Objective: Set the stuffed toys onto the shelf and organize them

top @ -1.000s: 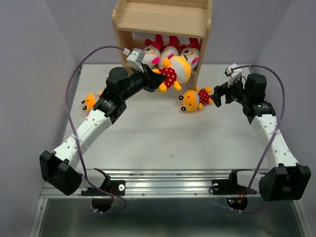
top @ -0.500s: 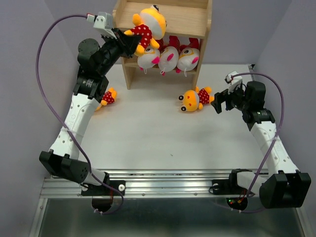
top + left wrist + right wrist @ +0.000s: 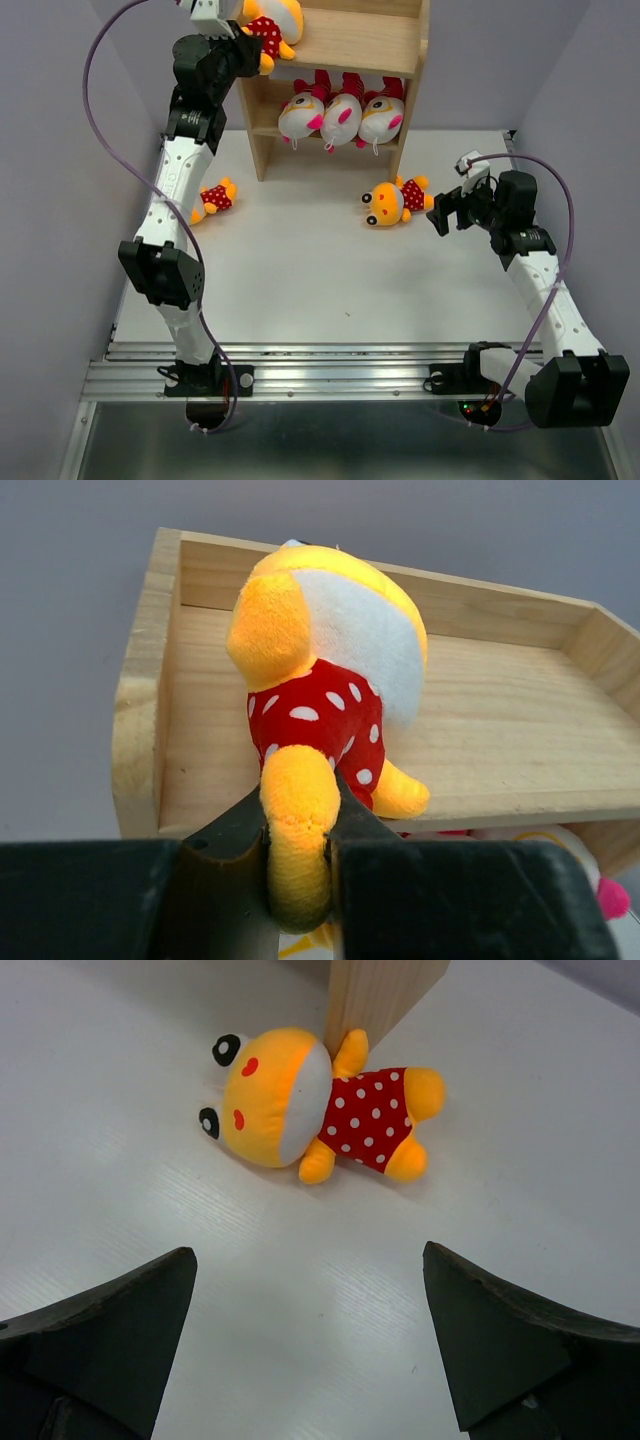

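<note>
The wooden shelf (image 3: 350, 40) stands at the back. My left gripper (image 3: 252, 45) is shut on the leg of a yellow toy in a red dotted shirt (image 3: 268, 22), which rests on the left end of the top board (image 3: 500, 740); the toy (image 3: 320, 650) and the gripper (image 3: 298, 820) show in the left wrist view. Three white-headed striped toys (image 3: 342, 112) lie on the tier below. A second yellow toy (image 3: 393, 199) lies on the table; my right gripper (image 3: 440, 208) is open just right of it, facing it (image 3: 315, 1115). A third yellow toy (image 3: 210, 198) lies at the left.
The shelf's corner post (image 3: 375, 995) stands right behind the second yellow toy. The white table (image 3: 330, 270) is walled by grey panels on both sides. A metal rail (image 3: 330, 375) runs along the near edge.
My left arm has lifted the yellow toy from in front of the lower tier up to the top board's left end. My right gripper has stayed almost still.
</note>
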Tool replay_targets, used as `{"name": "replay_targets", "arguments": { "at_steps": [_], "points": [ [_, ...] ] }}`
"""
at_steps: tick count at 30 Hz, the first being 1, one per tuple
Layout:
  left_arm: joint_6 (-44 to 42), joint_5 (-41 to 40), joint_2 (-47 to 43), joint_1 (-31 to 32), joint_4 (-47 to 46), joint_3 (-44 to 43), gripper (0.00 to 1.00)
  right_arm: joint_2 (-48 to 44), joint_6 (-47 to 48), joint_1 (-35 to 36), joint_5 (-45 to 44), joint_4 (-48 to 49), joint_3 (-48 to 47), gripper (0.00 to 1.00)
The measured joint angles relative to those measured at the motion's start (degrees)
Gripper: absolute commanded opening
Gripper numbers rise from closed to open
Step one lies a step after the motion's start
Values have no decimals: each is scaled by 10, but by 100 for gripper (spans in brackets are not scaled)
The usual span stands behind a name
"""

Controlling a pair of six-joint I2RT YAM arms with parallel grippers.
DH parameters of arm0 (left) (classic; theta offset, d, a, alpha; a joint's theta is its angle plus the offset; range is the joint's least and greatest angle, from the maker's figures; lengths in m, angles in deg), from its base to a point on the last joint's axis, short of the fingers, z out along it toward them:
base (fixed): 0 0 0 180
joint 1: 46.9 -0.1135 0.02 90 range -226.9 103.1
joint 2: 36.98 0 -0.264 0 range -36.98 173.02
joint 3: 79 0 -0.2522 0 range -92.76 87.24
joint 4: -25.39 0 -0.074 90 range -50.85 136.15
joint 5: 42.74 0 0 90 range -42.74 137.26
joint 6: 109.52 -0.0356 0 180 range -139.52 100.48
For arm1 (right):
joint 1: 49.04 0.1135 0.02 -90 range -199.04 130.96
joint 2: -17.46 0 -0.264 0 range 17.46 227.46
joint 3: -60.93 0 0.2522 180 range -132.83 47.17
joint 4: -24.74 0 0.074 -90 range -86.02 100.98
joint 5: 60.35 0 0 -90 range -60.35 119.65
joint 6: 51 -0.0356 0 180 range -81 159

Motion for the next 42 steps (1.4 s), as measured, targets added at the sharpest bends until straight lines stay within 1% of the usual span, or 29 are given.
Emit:
{"name": "replay_targets", "arguments": {
  "at_steps": [3,8,14,15,16,17,18,19,21,22,26,29,36,40,42],
  "points": [
    [1,-17,21,-6,-12,-14,0,-2,-2,-3,4,0,5,100],
    [4,-45,67,-6,-24,-74,0,-3,-3,-3,9,0,13,100],
    [21,-75,90,-6,-47,-83,1,-5,-8,-3,13,1,19,100],
    [23,-80,92,-6,-48,-86,6,-5,-10,-3,14,1,19,100],
    [24,-84,94,-6,-50,-88,19,-5,-10,-3,15,1,19,100],
    [25,-87,95,-6,-51,-88,29,-5,-12,-3,16,1,19,100],
    [27,-90,96,-6,-52,-89,41,-5,-12,-3,16,1,19,100],
    [28,-92,97,-6,-53,-89,57,-5,-14,-3,17,1,19,100],
    [33,-94,98,-6,-55,-89,68,-5,-14,-3,18,1,19,100],
    [40,-91,98,-6,-57,-89,77,-5,-14,-3,18,1,19,100],
    [50,-83,98,1,-60,-89,89,-5,-16,-3,22,1,19,100],
    [55,-78,97,2,-59,-89,94,-5,-16,-3,25,1,19,100],
    [54,-89,61,0,-49,-64,95,-5,-16,-3,30,1,19,100],
    [45,-101,30,-6,-44,-63,95,-5,-15,-3,39,1,19,100],
    [36,-111,7,-7,-41,-62,96,-4,-11,-3,52,-2,19,100]
  ]
}}
